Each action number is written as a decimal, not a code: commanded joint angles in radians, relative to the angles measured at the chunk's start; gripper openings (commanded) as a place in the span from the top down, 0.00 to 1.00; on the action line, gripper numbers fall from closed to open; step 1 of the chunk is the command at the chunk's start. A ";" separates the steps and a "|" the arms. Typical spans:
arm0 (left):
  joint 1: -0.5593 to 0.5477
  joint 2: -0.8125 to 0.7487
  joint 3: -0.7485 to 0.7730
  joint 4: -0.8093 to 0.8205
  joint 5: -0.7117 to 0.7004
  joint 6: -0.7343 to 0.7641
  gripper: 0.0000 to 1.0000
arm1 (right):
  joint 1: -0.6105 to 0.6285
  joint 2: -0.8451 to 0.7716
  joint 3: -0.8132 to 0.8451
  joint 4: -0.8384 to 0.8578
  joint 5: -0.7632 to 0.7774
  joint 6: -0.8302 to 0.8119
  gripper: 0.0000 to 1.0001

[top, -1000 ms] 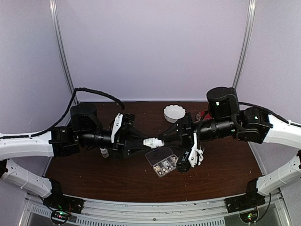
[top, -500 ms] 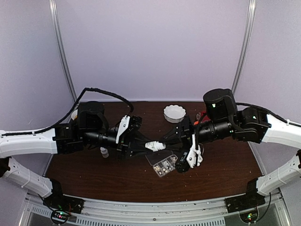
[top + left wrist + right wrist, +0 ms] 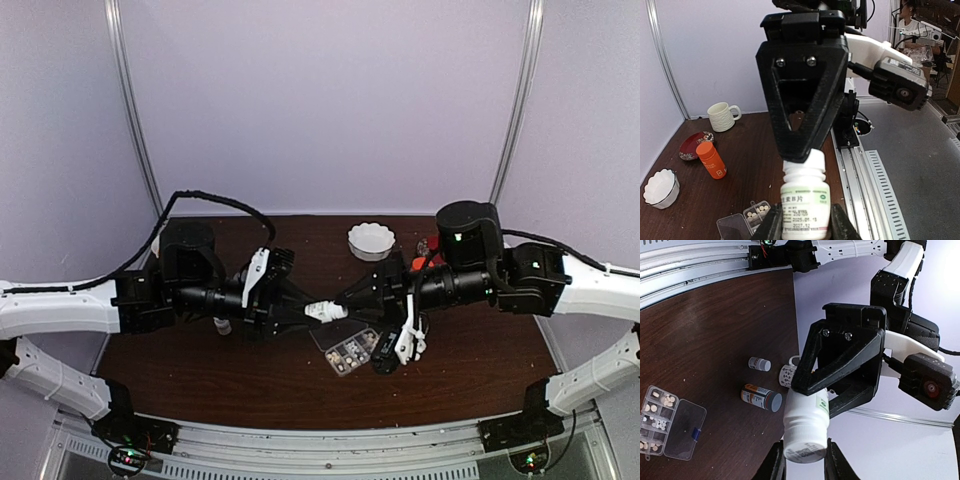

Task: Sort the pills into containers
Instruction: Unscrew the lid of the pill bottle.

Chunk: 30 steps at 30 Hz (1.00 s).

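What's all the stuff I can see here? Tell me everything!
pill bottle: one, white, between both arms
organizer box: one, clear, open on the table
pills: several, whitish, in its compartments
bowl: one, white, far side
orange bottle: one, orange, beside the dish
dish: one, red, near one mug
mugs: two, white, one in each far corner
small bottle: one, white, by left arm
standing bottle: one, dark-capped, beside it
left end effector: one, black, shut on bottle body
right end effector: one, black, shut on its cap
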 commanded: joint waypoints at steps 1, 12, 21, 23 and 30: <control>0.004 -0.028 -0.027 0.011 0.078 -0.038 1.00 | -0.018 -0.051 -0.015 0.103 0.112 -0.087 1.00; 0.005 0.008 -0.001 -0.030 0.092 -0.027 1.00 | -0.016 -0.017 0.094 -0.078 0.148 -0.209 1.00; 0.006 0.000 -0.008 -0.023 0.093 -0.030 1.00 | -0.015 -0.031 0.065 -0.004 0.177 -0.223 1.00; 0.008 -0.018 -0.019 -0.013 0.074 -0.026 1.00 | -0.016 -0.036 0.064 -0.006 0.171 -0.178 1.00; 0.008 -0.055 -0.074 0.054 0.020 -0.026 1.00 | -0.015 -0.097 -0.036 0.207 0.189 0.355 1.00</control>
